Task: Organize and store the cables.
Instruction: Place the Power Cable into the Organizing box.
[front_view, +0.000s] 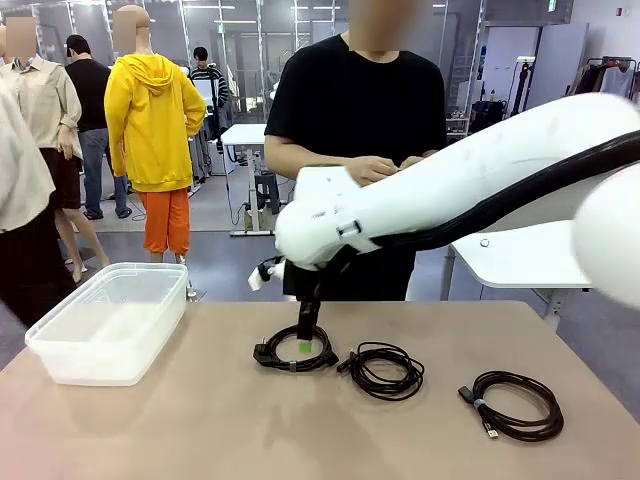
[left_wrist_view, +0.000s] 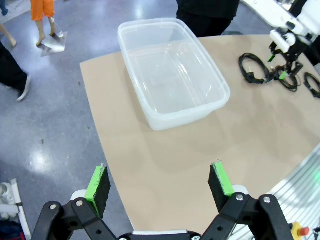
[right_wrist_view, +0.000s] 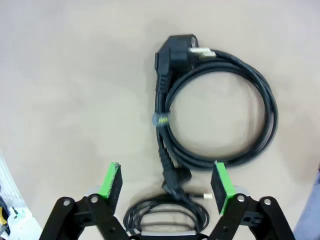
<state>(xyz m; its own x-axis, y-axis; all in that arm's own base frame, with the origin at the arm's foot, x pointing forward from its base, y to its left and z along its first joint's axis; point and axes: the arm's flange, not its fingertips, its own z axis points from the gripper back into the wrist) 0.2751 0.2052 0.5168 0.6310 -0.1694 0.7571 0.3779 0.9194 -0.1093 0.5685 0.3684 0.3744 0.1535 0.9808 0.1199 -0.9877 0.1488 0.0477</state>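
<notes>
My right gripper (right_wrist_view: 167, 180) has its jaws apart and sits low over the leftmost cable (front_view: 295, 352). The pads straddle the edge of the coil where a small plug end lies, and nothing is held. Two more cables, the middle cable (front_view: 383, 370) and the far-right cable (front_view: 515, 403), lie beside it on the table (front_view: 200, 440). The plastic tub (front_view: 100, 360) off to the left looks empty, so I judge that I am at the first pick. Next I need to close on the bundled strands, lift the coil clear and carry it across to the tub. My left gripper (left_wrist_view: 160, 182) hangs wide open above the table's near edge, short of the tub.
</notes>
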